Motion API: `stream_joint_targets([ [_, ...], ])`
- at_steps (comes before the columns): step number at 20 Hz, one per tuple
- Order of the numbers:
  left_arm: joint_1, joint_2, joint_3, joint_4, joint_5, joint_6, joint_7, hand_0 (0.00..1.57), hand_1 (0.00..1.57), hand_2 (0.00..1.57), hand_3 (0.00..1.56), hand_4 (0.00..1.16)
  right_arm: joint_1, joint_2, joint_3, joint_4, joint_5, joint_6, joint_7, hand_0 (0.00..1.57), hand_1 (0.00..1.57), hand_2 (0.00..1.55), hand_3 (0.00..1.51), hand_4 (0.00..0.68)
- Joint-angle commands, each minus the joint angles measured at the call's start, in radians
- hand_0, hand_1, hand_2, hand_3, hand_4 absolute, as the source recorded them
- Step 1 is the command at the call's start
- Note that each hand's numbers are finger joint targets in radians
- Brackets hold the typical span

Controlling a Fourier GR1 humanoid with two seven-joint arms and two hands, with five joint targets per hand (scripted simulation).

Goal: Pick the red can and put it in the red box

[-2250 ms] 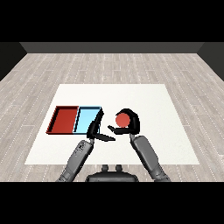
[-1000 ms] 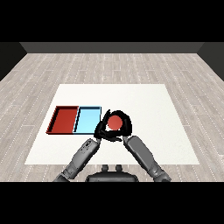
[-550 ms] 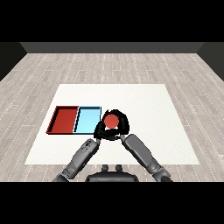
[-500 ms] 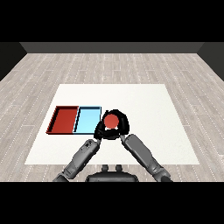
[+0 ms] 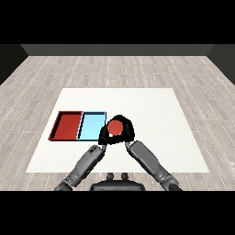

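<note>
The right hand is curled round the red can, black fingers wrapped over its far and right sides so only the can's round red top shows, and it holds the can just off the near right corner of the light blue tray. The left hand sits right against it on the can's left, its dark fingers pressed close to the can; I cannot tell from here whether they are closed or straight. Beyond that hand, further left, the red tray lies touching the blue one, side by side. Both grey forearms run back from the hands across the white tabletop
</note>
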Motion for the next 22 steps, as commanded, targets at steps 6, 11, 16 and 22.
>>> stream_joint_targets([
  [6,-0.077,-0.018,-0.003,0.082,0.061,0.074,-0.162,1.57,1.57,1.56,1.48,1.14,0.025,0.002,-0.023,-0.048,-0.006,0.051,0.036,1.49,1.49,1.44,1.39,0.637],
  [11,-0.03,-0.018,0.0,0.035,0.07,0.047,-0.22,1.57,1.57,1.57,1.51,1.15,0.019,-0.001,0.008,-0.009,0.043,-0.004,0.102,0.0,0.0,0.0,0.0,0.0],
  [16,-0.003,-0.018,-0.045,0.05,0.094,0.099,-0.28,1.57,1.57,1.57,1.51,1.15,-0.018,0.009,-0.035,0.024,0.076,0.025,0.147,0.0,0.0,0.0,0.0,0.0],
  [22,-0.021,-0.018,-0.032,0.034,0.049,0.11,-0.207,1.57,1.57,1.57,1.5,1.14,0.117,0.009,0.05,-0.104,0.126,-0.025,0.178,0.0,0.0,0.0,0.0,0.0],
])
